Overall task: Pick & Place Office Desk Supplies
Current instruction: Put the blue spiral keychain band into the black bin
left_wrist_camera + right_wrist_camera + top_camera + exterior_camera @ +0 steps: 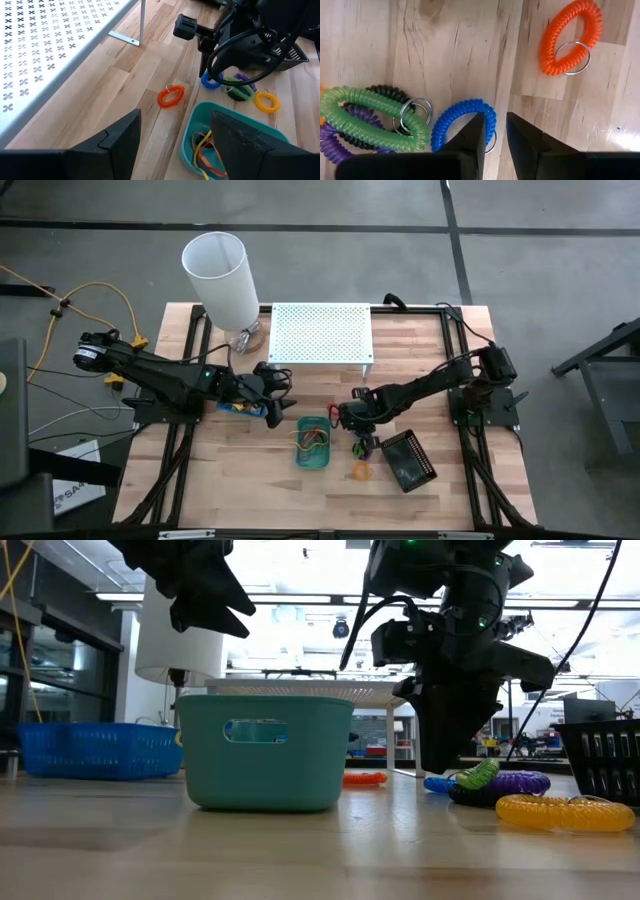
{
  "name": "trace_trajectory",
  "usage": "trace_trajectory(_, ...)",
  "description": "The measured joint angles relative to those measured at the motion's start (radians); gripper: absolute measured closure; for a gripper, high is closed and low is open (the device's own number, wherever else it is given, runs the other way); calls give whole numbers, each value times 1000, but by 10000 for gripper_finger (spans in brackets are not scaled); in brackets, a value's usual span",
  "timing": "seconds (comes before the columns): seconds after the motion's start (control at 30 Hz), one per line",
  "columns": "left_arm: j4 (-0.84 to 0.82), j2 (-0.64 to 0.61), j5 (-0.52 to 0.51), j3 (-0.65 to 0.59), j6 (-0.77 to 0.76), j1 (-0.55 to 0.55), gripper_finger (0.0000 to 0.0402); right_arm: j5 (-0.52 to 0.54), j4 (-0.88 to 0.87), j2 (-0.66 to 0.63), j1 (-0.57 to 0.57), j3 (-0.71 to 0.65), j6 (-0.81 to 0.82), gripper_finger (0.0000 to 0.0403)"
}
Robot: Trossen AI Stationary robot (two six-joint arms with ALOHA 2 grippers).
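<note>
- The blue coiled plastic wrist ring (465, 122) with its small metal key loop is seen flat on the pale wooden table (445, 45), just beside a heap of green (367, 112), purple and black coils.
- It is judged light, springy and easily squashed; a pinch across one side of the coil is likely best, since the metal loop looks slippery.
- The right gripper (495, 132) is poised directly above the ring's edge, fingers narrowly parted, nothing pinched.
- An orange coil ring (567, 37) is seen lying apart.
- The teal plastic bin (227, 145), with loose bands inside, is found close by.
- The left gripper (172, 137) is held wide apart and empty near that bin.
</note>
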Motion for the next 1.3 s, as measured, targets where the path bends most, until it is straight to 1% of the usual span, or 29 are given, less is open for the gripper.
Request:
trace_trajectory(0.2, 0, 0, 0, 0, 0, 0, 172, -5, 0, 1, 0, 0, 0, 337)
trace_trajectory(0.47, 0, 0, 0, 0, 0, 0, 172, -22, 1, 46, -5, 1, 2, 337)
trace_trajectory(0.57, 1, 0, 0, 0, 0, 0, 172, -39, -6, 48, -8, 0, 8, 337)
trace_trajectory(0.93, 32, 0, 0, 0, 0, 0, 172, -40, 0, 49, -11, 1, 7, 337)
trace_trajectory(1.03, 40, 0, 0, -1, 0, 0, 172, -40, 0, 49, -11, 0, 8, 345)
trace_trajectory(1.2, 44, 0, 0, 0, 0, 0, 172, -41, 0, 49, -11, 0, 7, 374)
trace_trajectory(1.3, 45, 0, 0, 0, 0, 0, 172, -41, 0, 49, -11, 0, 7, 380)
